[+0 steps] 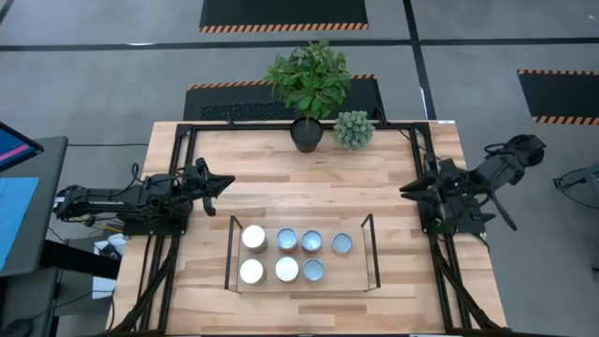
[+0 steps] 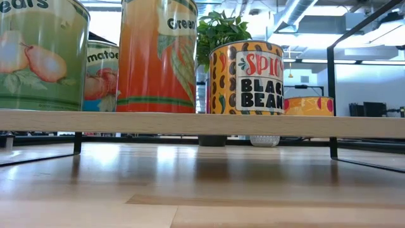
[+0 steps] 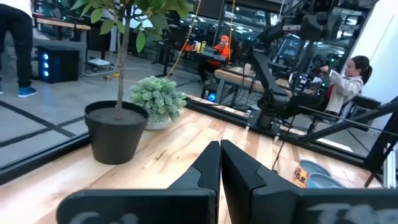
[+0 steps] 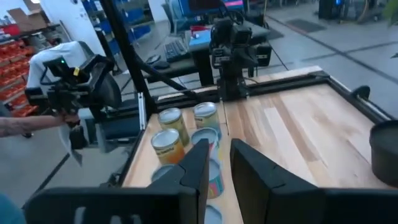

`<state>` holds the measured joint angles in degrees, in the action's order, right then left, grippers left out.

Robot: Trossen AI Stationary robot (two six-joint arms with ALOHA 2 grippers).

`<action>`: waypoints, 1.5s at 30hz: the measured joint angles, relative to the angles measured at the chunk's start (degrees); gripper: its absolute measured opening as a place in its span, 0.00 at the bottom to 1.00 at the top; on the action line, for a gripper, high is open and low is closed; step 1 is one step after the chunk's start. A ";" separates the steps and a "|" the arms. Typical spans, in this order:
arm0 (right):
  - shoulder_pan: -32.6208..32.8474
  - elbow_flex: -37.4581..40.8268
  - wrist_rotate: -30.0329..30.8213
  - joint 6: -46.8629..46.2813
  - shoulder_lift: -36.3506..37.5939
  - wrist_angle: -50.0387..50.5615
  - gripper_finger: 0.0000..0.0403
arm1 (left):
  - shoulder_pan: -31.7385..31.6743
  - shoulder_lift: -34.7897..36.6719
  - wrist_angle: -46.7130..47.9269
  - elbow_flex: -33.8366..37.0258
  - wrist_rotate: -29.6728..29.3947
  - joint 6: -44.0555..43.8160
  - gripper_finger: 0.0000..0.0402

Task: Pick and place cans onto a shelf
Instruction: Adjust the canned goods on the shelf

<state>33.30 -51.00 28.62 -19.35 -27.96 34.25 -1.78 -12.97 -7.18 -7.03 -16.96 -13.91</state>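
High view, seven cans [image 1: 286, 269] on one shelf [image 1: 365, 273]; left end effector [image 1: 225, 182] closed; right end effector [image 1: 408, 190] slightly open

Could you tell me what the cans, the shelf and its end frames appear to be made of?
The cans look like metal: pale, shiny round tops in the high view, with glossy printed paper-like labels in the low view. The shelf board seems light unfinished wood, showing faint grain along its edge. Its end frames appear to be thin black metal rod, probably painted.
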 joint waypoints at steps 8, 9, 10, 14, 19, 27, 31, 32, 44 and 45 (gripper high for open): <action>-0.07 8.50 0.06 4.38 5.09 -11.84 0.23 | 0.00 0.00 0.00 0.00 -0.21 -0.46 0.00; -0.07 8.50 0.07 4.41 5.10 -12.99 0.23 | 0.00 0.01 0.00 0.00 -0.18 -0.49 0.00; -0.07 8.50 0.07 4.41 5.14 -14.44 0.23 | 0.00 0.01 0.00 0.00 -0.18 -0.53 0.00; -0.07 8.50 -0.04 4.38 5.00 -23.20 0.23 | 0.02 0.00 0.00 0.00 -0.18 -1.76 0.00; -0.40 8.50 -0.06 4.39 4.96 -30.71 0.23 | 0.02 0.00 0.25 0.00 0.17 -5.43 0.00; -1.69 8.48 1.29 4.27 4.71 -32.28 0.23 | 0.02 0.00 0.71 0.00 2.22 -6.86 0.00; -1.79 8.48 0.76 3.19 3.97 -30.77 0.23 | 0.02 0.01 1.36 0.00 2.22 -6.90 0.00; -1.79 8.48 0.59 2.90 3.91 -30.52 0.23 | 0.02 0.00 1.50 0.00 2.20 -6.91 0.00; -2.56 8.46 1.86 7.19 -0.43 -27.85 0.16 | 0.02 -0.04 2.91 0.00 1.98 -6.43 0.00; -2.91 8.46 2.33 7.65 -0.80 -27.79 0.14 | 0.02 -0.04 3.42 0.00 1.96 -6.41 0.00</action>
<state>30.39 -42.54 30.95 -11.70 -28.77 6.46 -1.76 -13.02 -3.76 -7.03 -15.00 -20.32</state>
